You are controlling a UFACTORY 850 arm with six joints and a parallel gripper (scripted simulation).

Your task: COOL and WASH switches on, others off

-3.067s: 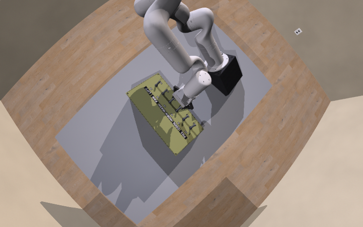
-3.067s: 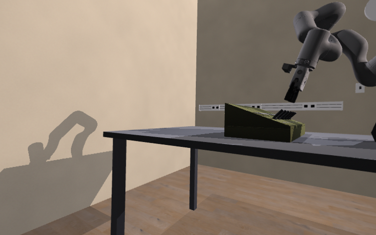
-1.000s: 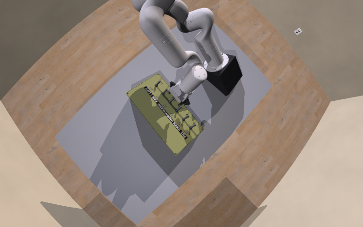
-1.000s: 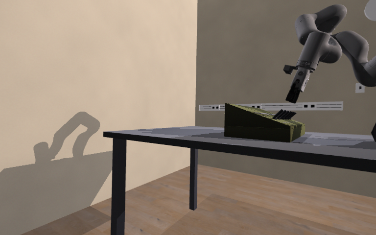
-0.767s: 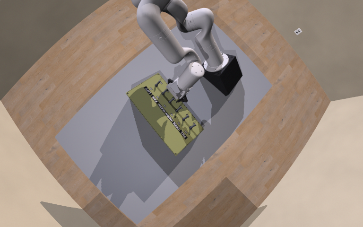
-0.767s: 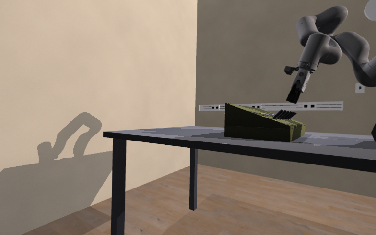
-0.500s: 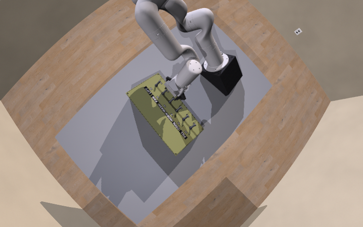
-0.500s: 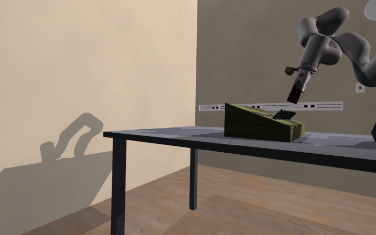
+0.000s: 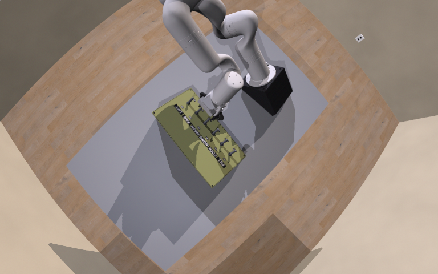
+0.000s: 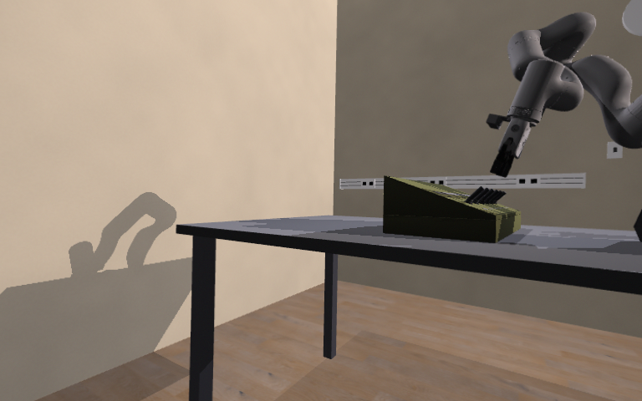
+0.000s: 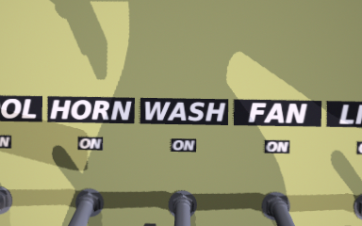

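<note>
The gripper hangs wide open and empty above the olive console on the grey table, tilted toward the lever row; the WASH switch sits straight below it

An olive wedge-shaped console sits slantwise near the middle of the tabletop, its low edge toward my base-side edge. Six dark toggle levers line that low side; my wrist view shows the WASH switch between HORN and FAN.
</note>
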